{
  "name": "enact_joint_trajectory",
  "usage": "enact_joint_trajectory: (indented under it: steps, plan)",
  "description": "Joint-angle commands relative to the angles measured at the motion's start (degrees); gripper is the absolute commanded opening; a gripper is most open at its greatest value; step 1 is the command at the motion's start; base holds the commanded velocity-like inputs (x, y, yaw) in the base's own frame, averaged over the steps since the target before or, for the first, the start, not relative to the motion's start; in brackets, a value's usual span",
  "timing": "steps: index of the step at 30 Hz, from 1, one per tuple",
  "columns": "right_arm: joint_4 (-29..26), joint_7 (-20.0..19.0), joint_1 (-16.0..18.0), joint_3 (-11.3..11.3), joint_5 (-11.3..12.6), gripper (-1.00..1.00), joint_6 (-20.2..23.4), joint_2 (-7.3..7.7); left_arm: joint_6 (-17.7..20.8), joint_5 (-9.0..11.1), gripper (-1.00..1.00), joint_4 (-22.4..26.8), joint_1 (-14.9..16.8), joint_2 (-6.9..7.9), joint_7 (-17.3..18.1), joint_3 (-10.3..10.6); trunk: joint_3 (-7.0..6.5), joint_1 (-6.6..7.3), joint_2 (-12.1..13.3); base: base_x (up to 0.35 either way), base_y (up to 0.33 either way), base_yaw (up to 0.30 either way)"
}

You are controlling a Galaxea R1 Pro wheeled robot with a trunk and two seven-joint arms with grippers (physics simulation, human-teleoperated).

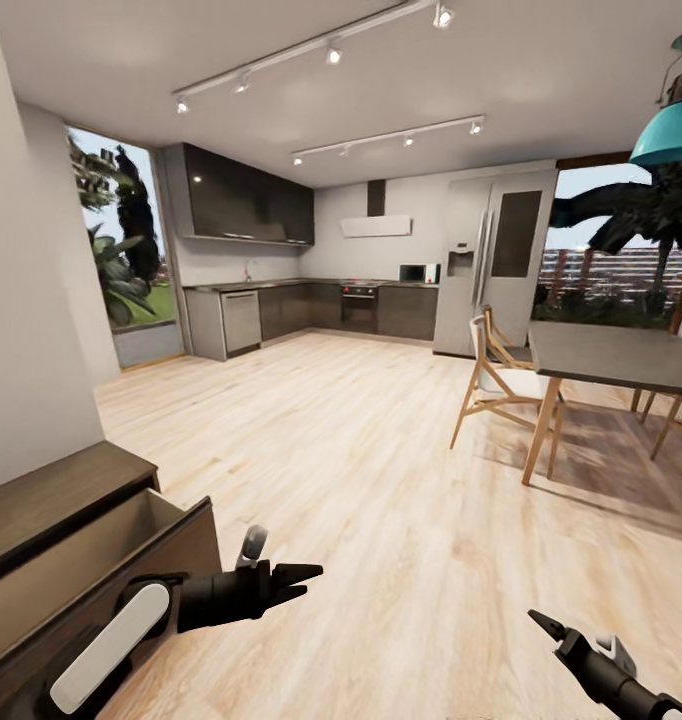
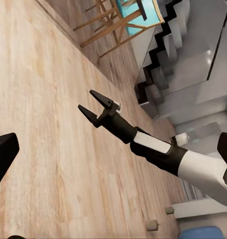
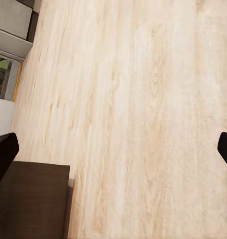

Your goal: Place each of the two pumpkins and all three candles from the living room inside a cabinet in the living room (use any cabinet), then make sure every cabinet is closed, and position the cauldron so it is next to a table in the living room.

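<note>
Dark-brown wood of the cabinet [image 1: 51,500] fills the near left corner of the head view, one drawer [image 1: 131,540] pulled out to show a tan inside with nothing visible in the part on show. Just right of it the left gripper [image 1: 299,582] hangs over the plank floor [image 1: 381,480], its jaws spread open and holding nothing. At the near right the right gripper [image 1: 543,622] pokes in, also carrying nothing; whether its jaws are parted cannot be told from here. Far off stands a kitchen, and a dining table [image 1: 621,355] with chairs sits at the right.

From the left wrist, the right gripper [image 2: 93,105] shows clearly: jaws spread moderately, nothing between them, bare floor behind. Two small tan cylinders [image 2: 152,225] lie on the floor further back, possibly candles, though they are too small to be sure.

From the right wrist, a corner of the cabinet top [image 3: 31,199] lies below wide-set fingertips [image 3: 3,154], touching nothing.

The step in hand looks like fetching the next item: turn the base away from the open drawer without clipping it, and leave that drawer open for the load.
</note>
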State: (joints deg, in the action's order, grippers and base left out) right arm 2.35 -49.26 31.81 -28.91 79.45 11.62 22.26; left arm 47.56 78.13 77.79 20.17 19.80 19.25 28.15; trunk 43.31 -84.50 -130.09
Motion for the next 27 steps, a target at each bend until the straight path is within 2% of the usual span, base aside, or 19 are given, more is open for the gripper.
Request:
enact_joint_trajectory:
  steps: [1, 19, 27]
  plan:
    - [0.19, -0.14, 0.10, -0.36, 0.62, 1.00, 0.54, -0.02, 0.08, 0.00, 1.00, 0.00, 0.05, 0.05, 0.18, 0.06, 0.10, 0.01, -0.03, 0.000, 0.000, -0.144]
    - [0.12, 3.73, 0.10, -0.28, 0.62, 1.00, 0.68, -0.15, 0.08, 0.00, 1.00, 0.00, 0.05, 0.06, 0.22, 0.06, 1.10, 0.01, -0.03, 0.000, 0.000, -0.085]
    - [0.11, 4.02, 0.10, -0.27, 0.68, 1.00, 0.53, -0.04, 0.08, 0.00, 1.00, 0.00, 0.05, 0.06, 0.23, 0.06, 1.62, 0.01, -0.03, 0.000, 0.000, -0.042]
